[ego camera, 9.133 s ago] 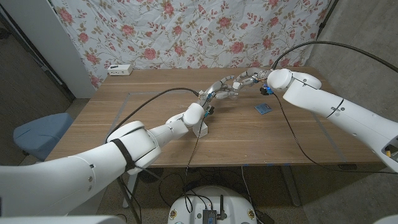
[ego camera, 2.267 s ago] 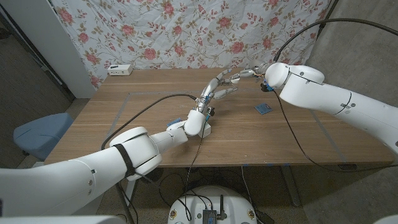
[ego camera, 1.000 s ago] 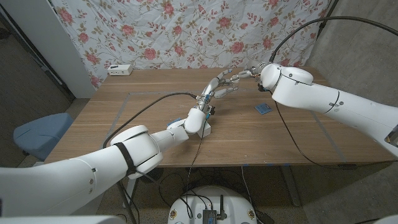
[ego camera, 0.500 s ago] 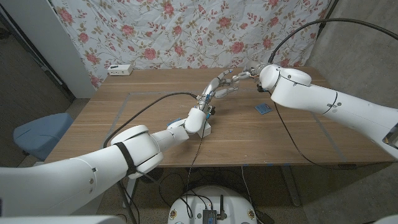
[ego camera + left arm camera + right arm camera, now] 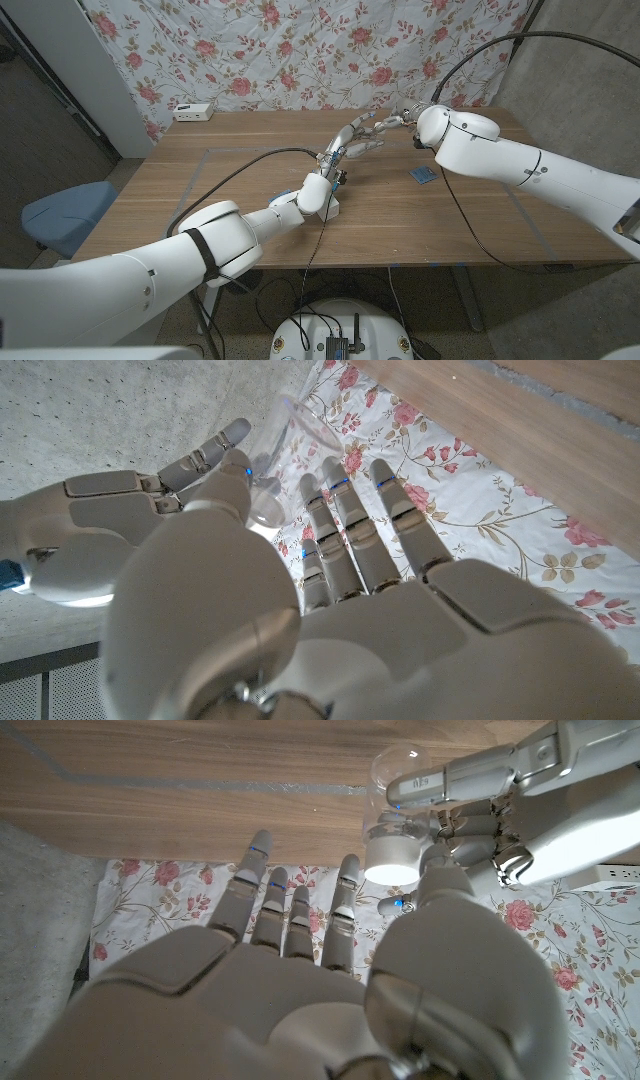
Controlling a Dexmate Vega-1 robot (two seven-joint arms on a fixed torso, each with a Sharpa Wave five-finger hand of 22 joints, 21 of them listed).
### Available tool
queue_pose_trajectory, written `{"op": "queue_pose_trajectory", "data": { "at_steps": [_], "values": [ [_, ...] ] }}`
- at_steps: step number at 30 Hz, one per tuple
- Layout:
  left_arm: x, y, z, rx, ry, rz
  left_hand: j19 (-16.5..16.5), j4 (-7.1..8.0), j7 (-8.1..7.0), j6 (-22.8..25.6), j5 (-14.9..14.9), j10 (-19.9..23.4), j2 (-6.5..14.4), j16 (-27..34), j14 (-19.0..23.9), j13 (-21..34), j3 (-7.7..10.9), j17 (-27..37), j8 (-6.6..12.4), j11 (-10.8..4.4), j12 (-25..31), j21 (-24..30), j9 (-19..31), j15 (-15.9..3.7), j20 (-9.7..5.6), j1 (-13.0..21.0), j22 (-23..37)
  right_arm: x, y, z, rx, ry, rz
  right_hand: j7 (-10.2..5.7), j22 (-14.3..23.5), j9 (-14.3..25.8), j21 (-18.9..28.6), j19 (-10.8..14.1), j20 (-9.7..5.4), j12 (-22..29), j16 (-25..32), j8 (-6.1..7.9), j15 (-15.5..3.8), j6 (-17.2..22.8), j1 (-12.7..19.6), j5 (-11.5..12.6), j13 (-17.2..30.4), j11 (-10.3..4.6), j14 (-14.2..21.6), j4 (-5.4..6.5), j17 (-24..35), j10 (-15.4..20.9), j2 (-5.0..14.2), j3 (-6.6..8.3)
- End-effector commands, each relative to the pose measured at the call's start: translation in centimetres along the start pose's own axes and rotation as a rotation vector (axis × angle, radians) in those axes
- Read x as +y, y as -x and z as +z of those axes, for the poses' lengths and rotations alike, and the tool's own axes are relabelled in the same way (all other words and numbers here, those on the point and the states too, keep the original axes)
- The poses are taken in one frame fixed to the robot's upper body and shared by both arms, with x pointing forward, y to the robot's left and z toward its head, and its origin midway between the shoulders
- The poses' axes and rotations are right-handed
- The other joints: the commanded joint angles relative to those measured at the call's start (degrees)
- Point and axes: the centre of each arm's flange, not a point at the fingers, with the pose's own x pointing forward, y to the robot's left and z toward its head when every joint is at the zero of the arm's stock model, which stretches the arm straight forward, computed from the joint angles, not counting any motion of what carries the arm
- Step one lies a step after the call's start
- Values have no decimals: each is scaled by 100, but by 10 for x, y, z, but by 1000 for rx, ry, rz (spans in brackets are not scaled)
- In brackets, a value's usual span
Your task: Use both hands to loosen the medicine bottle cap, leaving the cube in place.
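The left hand [image 5: 345, 148] sits just above the middle of the head view, raised over the far part of the wooden table [image 5: 200, 210]. Its fingers are wrapped round the clear medicine bottle [image 5: 400, 780]; in the right wrist view that bottle shows at the upper right, lying between the left hand's fingers [image 5: 470, 775], with its white cap [image 5: 392, 858] turned toward the camera. In the left wrist view the bottle [image 5: 285, 460] appears at the upper middle, against the left thumb.

The right hand [image 5: 392, 121] meets it from the upper right of centre in the head view. Its thumb [image 5: 415, 905] reaches up to the cap and touches it; the other fingers [image 5: 290, 910] stretch out straight and apart beside it. Whether the cap is truly pinched cannot be told.

A small flat blue square [image 5: 423, 176] lies on the table right of centre, beneath the right forearm and well apart from both hands. A white box [image 5: 193, 111] stands at the table's far left edge, before a floral cloth [image 5: 300, 50]. A blue chair [image 5: 62, 215] stands at the left edge.
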Motion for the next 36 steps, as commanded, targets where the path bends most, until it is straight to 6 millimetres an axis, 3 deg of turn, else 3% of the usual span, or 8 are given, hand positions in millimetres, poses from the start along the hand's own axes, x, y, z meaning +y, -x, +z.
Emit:
{"op": "queue_pose_trajectory", "data": {
  "at_steps": [1, 20, 36],
  "values": [
    [-1, 0, 0, 2, 4, -4, 42, 16, -1, 21, 21, 282, 33, -11, 21, 36, 68, 13, -8, -231, 41, -9, 20, -534, -15, -9, 25, 0, -1, 0, -6, -3, -24, -11, 30, 28, 33, 43, -27, 55, 57, 70, -36, 103, 77, 12, 32, 13, 76, -44, 17, 92, 4, 30],
    [-2, -3, 0, 7, 5, -14, 31, 31, 8, 36, 20, 280, 39, -5, 39, 37, 92, 15, -7, -217, 40, -42, 20, -522, -21, -42, 26, 2, 0, -2, -4, -1, -44, -259, 33, 121, 28, 82, -90, 69, 100, 322, -243, 473, 234, -8, 33, -119, 171, -105, 56, 263, 90, 82],
    [-3, -1, 1, 0, 4, -10, 19, 30, 4, 40, 21, 285, 28, -13, 33, 39, 117, 11, -9, -213, 43, -60, 20, -518, -36, -64, 27, 1, 0, -1, -24, 4, -55, -360, 34, 133, 21, 90, -159, 57, 107, 382, -303, 533, 473, -18, 33, -220, 191, -188, 67, 319, 198, 189]
  ]
}}
